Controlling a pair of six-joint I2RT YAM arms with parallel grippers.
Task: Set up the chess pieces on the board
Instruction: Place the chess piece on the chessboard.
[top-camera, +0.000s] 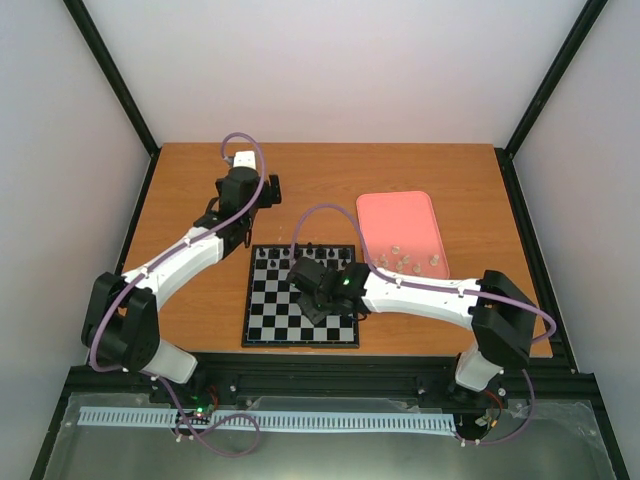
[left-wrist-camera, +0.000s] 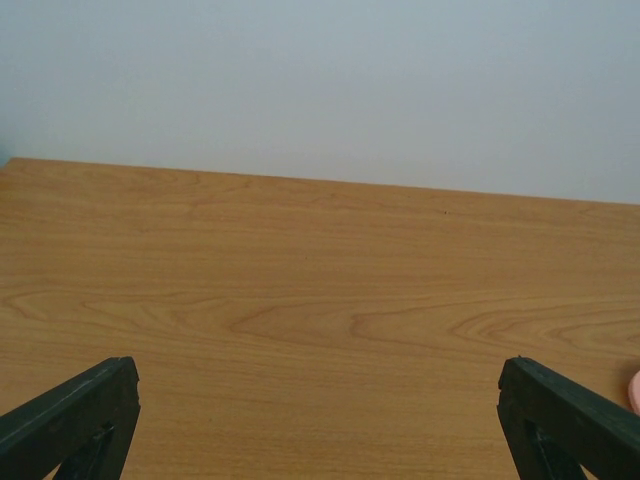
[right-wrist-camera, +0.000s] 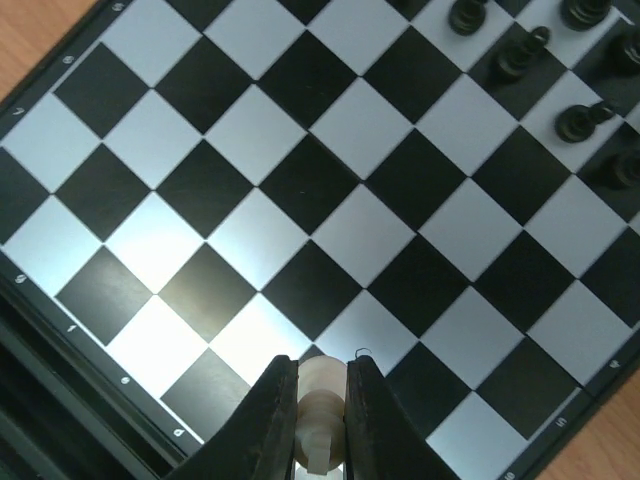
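The board lies at the table's near middle, with black figures along its far rows. It fills the right wrist view, where several black figures stand at the top right. My right gripper is shut on a cream-white chess piece and holds it above the board's near edge squares; in the top view it hovers over the board's right half. Several cream-white pieces lie in the pink tray. My left gripper is open and empty over bare table, at the far left.
The pink tray sits to the right of the board at the back right. Black frame posts and white walls close in the table. A black rail runs along the near edge by the arm bases.
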